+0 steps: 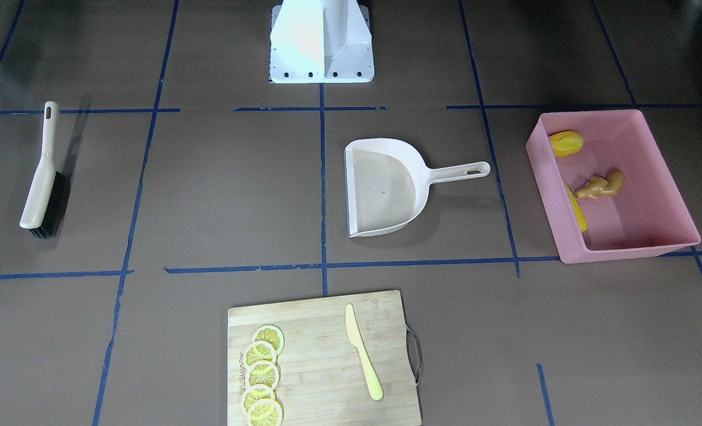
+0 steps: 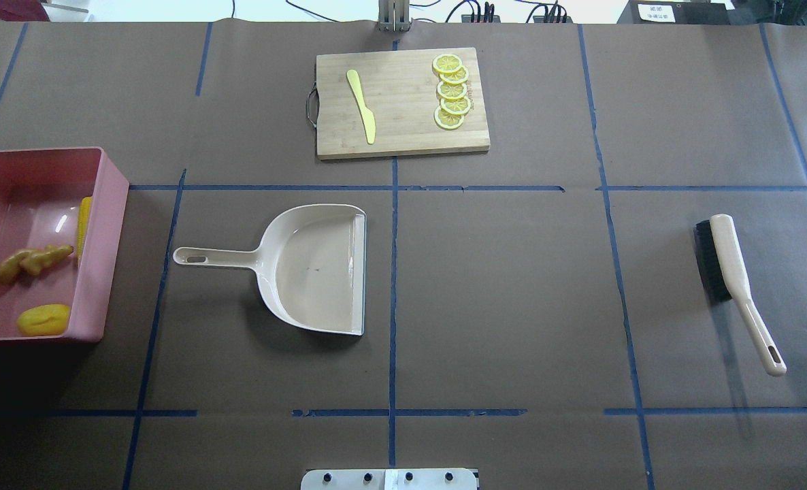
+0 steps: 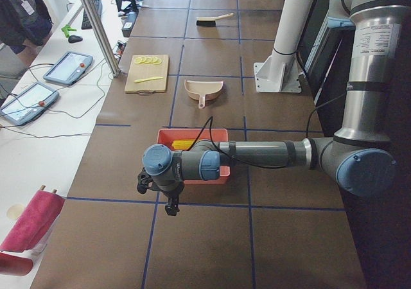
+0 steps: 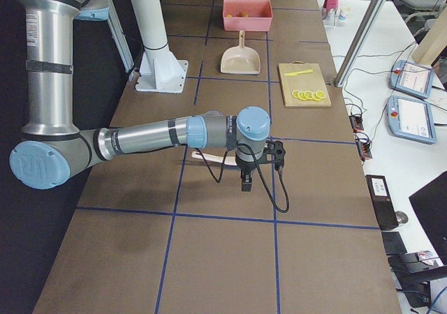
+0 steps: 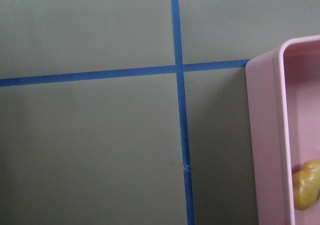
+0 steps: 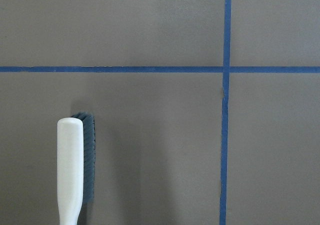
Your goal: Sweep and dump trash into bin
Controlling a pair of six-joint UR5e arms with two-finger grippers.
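Observation:
The pink bin (image 1: pixel 588 113) (image 2: pixel 107 238) stands at the table's end on my left side. Inside it lie the trash pieces: a corn cob (image 1: pixel 577 208), a ginger root (image 1: pixel 602 186) and a lumpy yellow vegetable (image 1: pixel 566 143). My left gripper (image 3: pixel 170 202) shows only in the exterior left view, hanging over bare table just past the bin (image 3: pixel 192 132); it is open. My right gripper (image 4: pixel 246 181) shows only in the exterior right view, above the brush (image 4: pixel 209 157); it is open too.
A beige dustpan (image 1: pixel 386 189) (image 2: pixel 308 265) lies near the table's middle with nothing in it. The brush (image 1: pixel 42 177) (image 2: pixel 727 262) lies flat on my right side. A cutting board (image 2: pixel 403 143) with lemon slices (image 2: pixel 451 92) and a plastic knife (image 2: pixel 363 105) sits at the far edge.

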